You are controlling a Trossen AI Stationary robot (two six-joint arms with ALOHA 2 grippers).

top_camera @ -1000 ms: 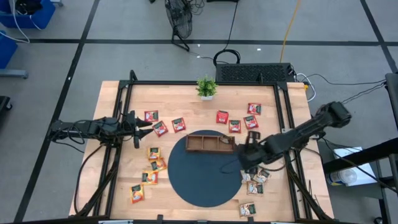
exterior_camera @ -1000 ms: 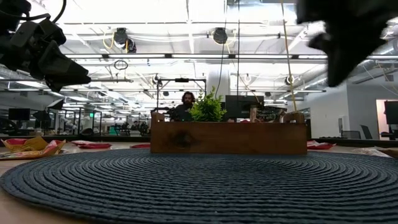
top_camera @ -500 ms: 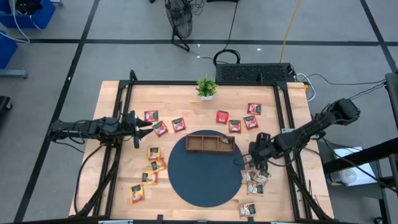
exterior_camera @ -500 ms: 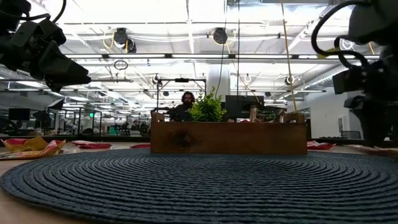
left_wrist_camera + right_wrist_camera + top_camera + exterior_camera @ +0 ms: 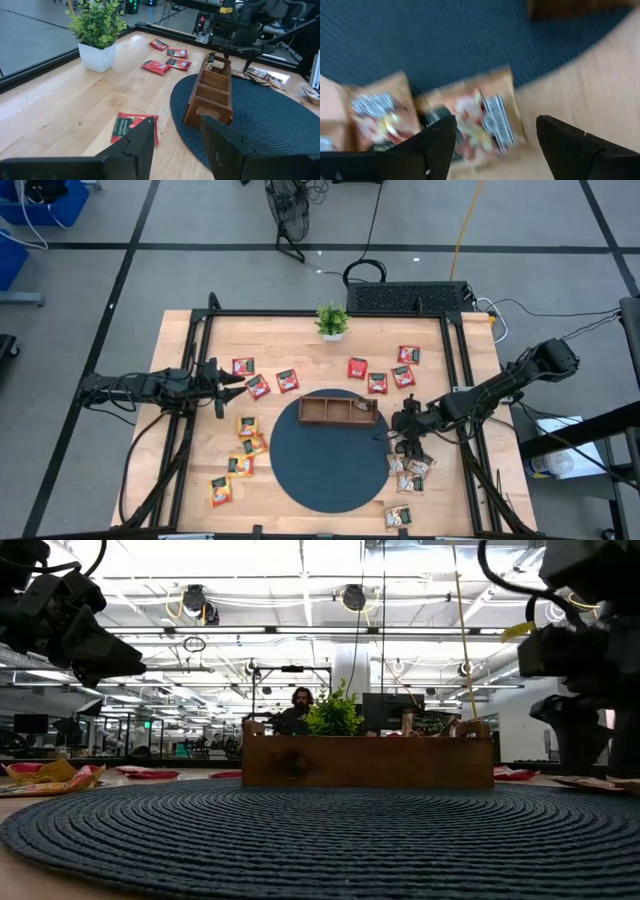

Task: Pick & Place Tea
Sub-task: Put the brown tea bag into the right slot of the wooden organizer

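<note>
**Grasping a pale sachet at the mat's right edge**

The right gripper [image 5: 408, 442] hangs with fingers spread over the pale sachets [image 5: 409, 470] just beside the mat [image 5: 325, 470]. Centre on one sachet [image 5: 482, 120], descend squarely, then pinch its edges. The tray [image 5: 338, 410] sits near. The left gripper [image 5: 232, 380], part spread and empty, waits over the table's left.

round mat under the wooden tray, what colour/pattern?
Dark blue-grey mat, woven in concentric ribbed rings. The low view shows the weave best.
</note>
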